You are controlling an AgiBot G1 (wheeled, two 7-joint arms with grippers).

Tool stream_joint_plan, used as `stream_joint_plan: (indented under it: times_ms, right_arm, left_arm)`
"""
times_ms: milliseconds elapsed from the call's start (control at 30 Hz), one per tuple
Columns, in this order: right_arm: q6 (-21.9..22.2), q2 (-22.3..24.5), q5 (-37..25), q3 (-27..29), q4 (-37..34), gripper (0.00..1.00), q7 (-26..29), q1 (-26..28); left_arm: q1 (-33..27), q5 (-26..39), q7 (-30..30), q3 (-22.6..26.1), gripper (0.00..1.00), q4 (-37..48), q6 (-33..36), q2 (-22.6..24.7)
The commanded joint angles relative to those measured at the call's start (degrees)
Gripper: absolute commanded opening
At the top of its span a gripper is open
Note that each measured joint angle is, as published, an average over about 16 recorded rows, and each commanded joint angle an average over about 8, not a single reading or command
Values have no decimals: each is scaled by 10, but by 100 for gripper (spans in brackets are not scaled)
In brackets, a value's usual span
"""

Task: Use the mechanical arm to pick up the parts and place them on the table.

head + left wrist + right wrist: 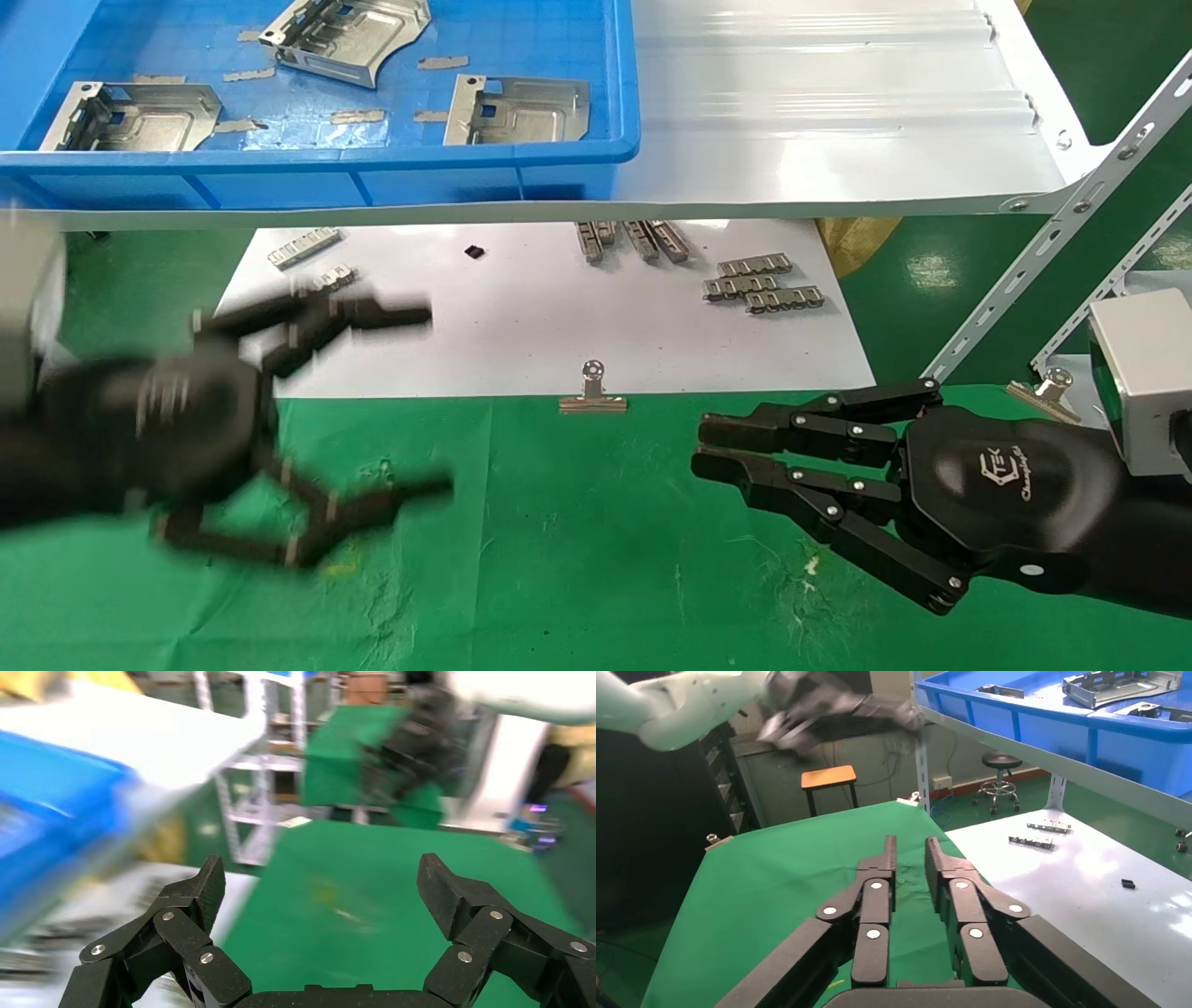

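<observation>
Parts (517, 110) sit in the blue bin (372, 177); I see small ones on the table (577, 559). Left gripper (372, 410) spread wide, empty; right gripper (717, 447) fingers nearly together, empty.

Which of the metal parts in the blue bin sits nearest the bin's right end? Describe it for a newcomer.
Find the blue bin on the white shelf. The part lies flat in its front right corner, squarely aligned; the middle part sits farther back, tilted.
</observation>
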Motion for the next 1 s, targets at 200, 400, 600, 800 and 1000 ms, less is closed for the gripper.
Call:
stream_joint_plan:
  times_ms: [200, 400, 600, 800, 1000]
  right_arm:
    - [0, 0, 0, 0, 0, 0, 0, 0]
    - [0, 0, 0, 0, 0, 0, 0, 0]
    - [0, 0, 0, 0, 0, 0, 0, 0]
    - [0, 0, 0, 0, 0, 0, 0, 0]
    - [0, 0, 0, 0, 0, 0, 0, 0]
  left_arm:
    - [-193, 125, -14, 53, 100, 178, -60, 92]
    - [-312, 227, 25, 92, 100, 392, -173, 181]
    - [-364, 269, 70, 102, 100, 525, -320, 243]
    - [-383, 279, 96, 103, 38, 591, -402, 274]
    - [-394, 284, 94, 106, 0, 633, -432, 289]
